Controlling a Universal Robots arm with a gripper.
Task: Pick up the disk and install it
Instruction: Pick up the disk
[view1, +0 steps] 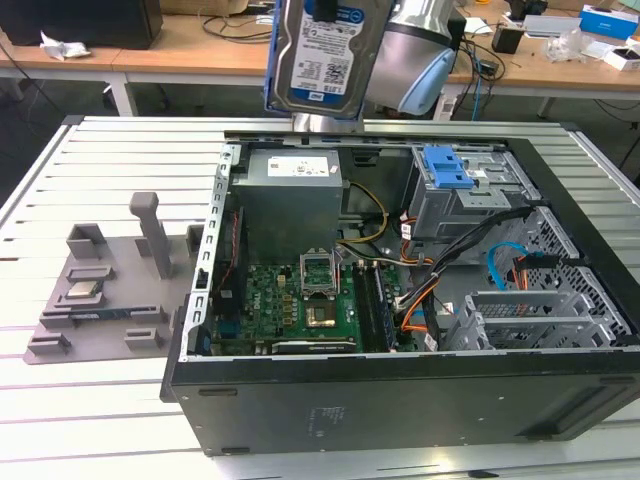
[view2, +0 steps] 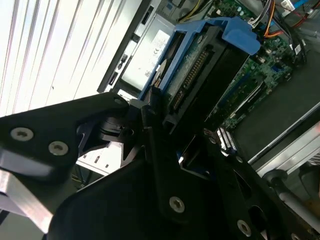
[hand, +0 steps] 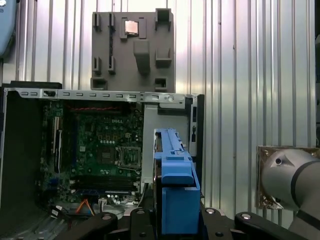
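Disk (view1: 322, 55) in the tight two-sided grip of the tool (view2: 180, 130), high above the open computer case (view1: 400, 400)

Print on the disk (view1: 322, 55) and on the power supply (view1: 290, 195) is too fine to read.

One disk (view1: 322, 55), top centre of the exterior view. One open computer case (view1: 400, 405) fills the middle, with one motherboard (view1: 290, 300) and one drive cage (view1: 470, 200) inside. Over on the left, one grey tray (view1: 110, 325), carrying one processor chip (view1: 82, 291).
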